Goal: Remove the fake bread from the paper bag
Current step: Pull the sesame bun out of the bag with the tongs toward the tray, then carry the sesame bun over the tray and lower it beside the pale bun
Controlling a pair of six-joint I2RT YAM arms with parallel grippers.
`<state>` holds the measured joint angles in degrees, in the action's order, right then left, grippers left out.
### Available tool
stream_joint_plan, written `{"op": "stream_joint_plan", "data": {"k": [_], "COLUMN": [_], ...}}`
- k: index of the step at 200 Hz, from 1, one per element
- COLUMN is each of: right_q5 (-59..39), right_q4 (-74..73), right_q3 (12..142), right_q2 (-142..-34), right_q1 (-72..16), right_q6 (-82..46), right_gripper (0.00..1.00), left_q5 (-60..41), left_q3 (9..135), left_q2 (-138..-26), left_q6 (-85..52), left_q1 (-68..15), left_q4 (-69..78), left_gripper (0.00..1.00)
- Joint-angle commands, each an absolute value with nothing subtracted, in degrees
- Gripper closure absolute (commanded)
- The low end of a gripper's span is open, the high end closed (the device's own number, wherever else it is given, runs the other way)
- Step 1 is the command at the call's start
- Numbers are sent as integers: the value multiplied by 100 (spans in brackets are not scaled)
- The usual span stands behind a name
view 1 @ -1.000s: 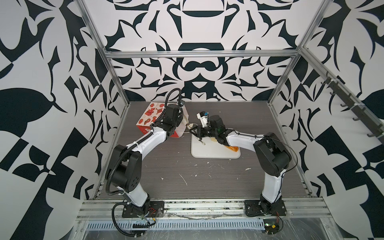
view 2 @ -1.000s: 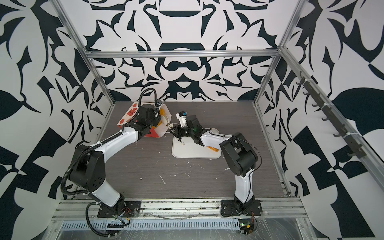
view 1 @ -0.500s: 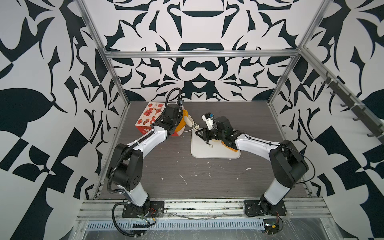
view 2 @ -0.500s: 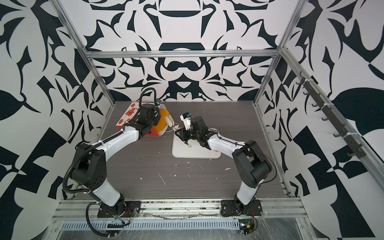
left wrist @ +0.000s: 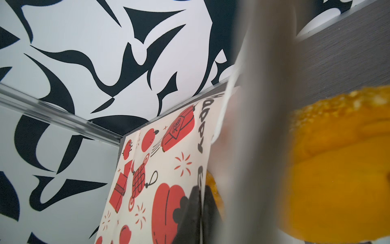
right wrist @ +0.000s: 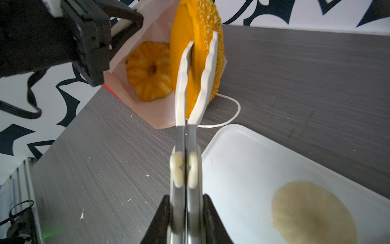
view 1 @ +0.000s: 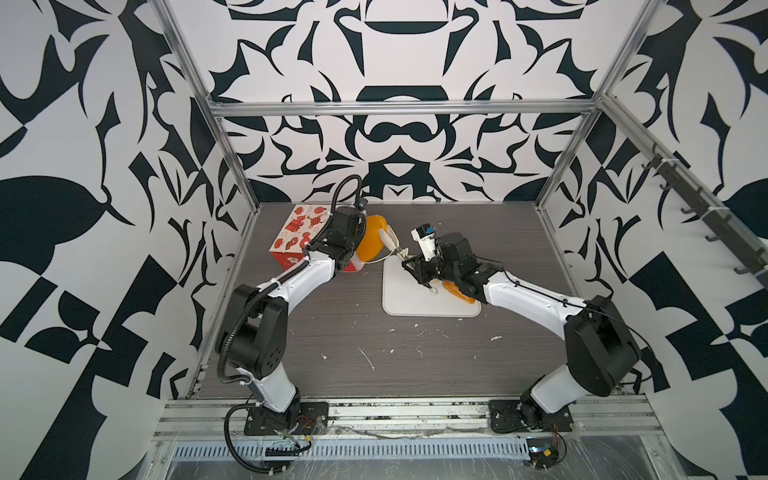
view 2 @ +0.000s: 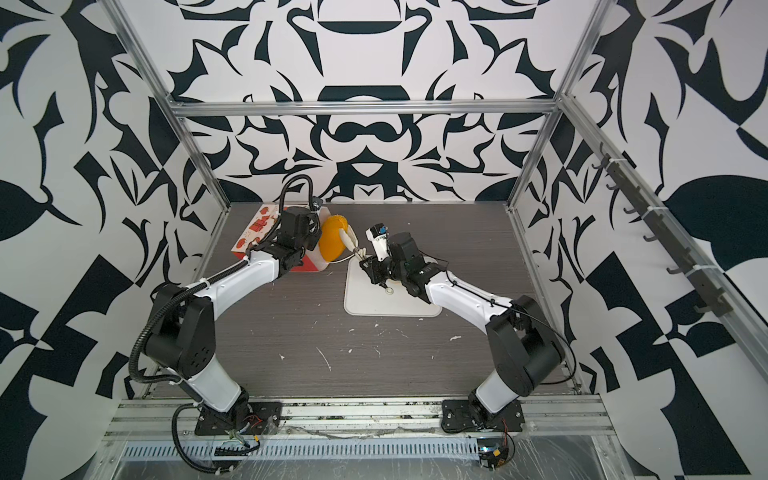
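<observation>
The paper bag (view 1: 296,232) lies on its side at the back left, red and white with cartoon pictures, its mouth toward the middle. My left gripper (left wrist: 200,211) is shut on the bag's upper edge (left wrist: 202,186). My right gripper (right wrist: 185,211) is shut on a pair of metal tongs (right wrist: 185,137). The tongs' white tips clamp a round orange seeded bread (right wrist: 183,31) standing on edge at the bag's mouth (view 1: 372,243). A golden ring pastry (right wrist: 147,71) lies inside the bag. A pale cream bun (right wrist: 312,213) rests on the white tray (right wrist: 242,169).
The flat white tray (view 1: 407,299) lies just right of the bag, with an orange pastry (view 1: 459,291) partly hidden under my right arm. A white cord handle (right wrist: 232,114) trails on the table between bag and tray. White crumbs dot the grey tabletop (view 1: 374,357).
My right arm has drawn back to the right with the tongs, pulling the orange seeded bread out to the bag's mouth. The left gripper has stayed on the bag's edge.
</observation>
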<state>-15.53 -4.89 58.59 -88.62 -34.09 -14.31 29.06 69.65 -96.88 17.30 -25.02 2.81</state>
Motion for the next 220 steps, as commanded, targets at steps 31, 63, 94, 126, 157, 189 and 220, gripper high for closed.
{"op": "stream_joint_plan", "data": {"k": [31,63,94,126,157,189,220], "right_q5": [-850,-420,-206,-45,106,175,285], "right_q4": [-677,-297,-83,345,487,480,372], "right_q3": [5606,5412,5070,4833,4589,4509,4491], "right_q2": [-8032,-7558,-6993,-6544,-6254,-6257,-6318], "right_q1": [-3375,-3375,-3375,-3377,-3384,-3398,-3475], "right_q6": [-780,-416,-204,-47,-30,4,188], "right_gripper": [100,100,100,100,100,100,100], "left_q5": [2979,2980,2988,2942,2935,2914,2908], "left_q3": [7084,7058,7025,7031,7057,7101,7068], "left_q2": [-9720,-9689,-9667,-9677,-9707,-9747,-9734], "left_q6": [1616,1613,1607,1571,1564,1564,1564], "left_q1": [-2452,-2444,-2437,-2437,-2440,-2442,-2436], "left_q4": [457,474,509,519,527,525,545], "left_gripper": [93,93,93,93,93,93,93]}}
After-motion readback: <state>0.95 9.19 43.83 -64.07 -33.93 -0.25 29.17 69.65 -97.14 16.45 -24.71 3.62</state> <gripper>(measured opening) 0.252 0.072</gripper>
